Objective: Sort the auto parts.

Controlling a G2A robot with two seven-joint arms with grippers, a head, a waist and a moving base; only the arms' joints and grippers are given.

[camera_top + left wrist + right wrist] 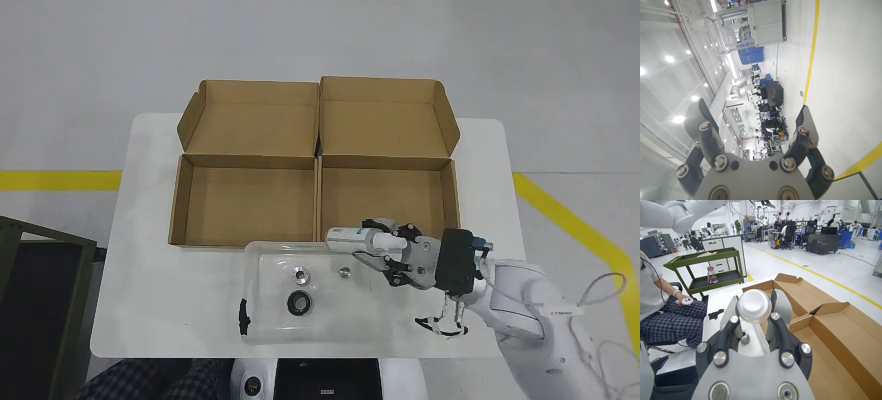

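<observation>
My right gripper (378, 240) is shut on a white bottle (352, 237) lying sideways, held above the far edge of the clear tray (262, 322), close to the right cardboard box (383, 199). In the right wrist view the bottle's white cap (753, 303) sits between the fingers (780, 306). Inside the tray lie a metal cylinder (301, 274), a small metal piece (344, 271) and a black ring (299, 302). The left cardboard box (243, 204) stands beside the right one, both with lids folded back. My left gripper (753, 113) is open, pointing level across the hall with nothing between its fingers.
A black scrap (242, 318) lies at the tray's left end. A wire-like object (441, 324) rests on the table near the right arm. A green cart (706, 262) stands off the table's left side, where a seated person holds a controller (685, 301).
</observation>
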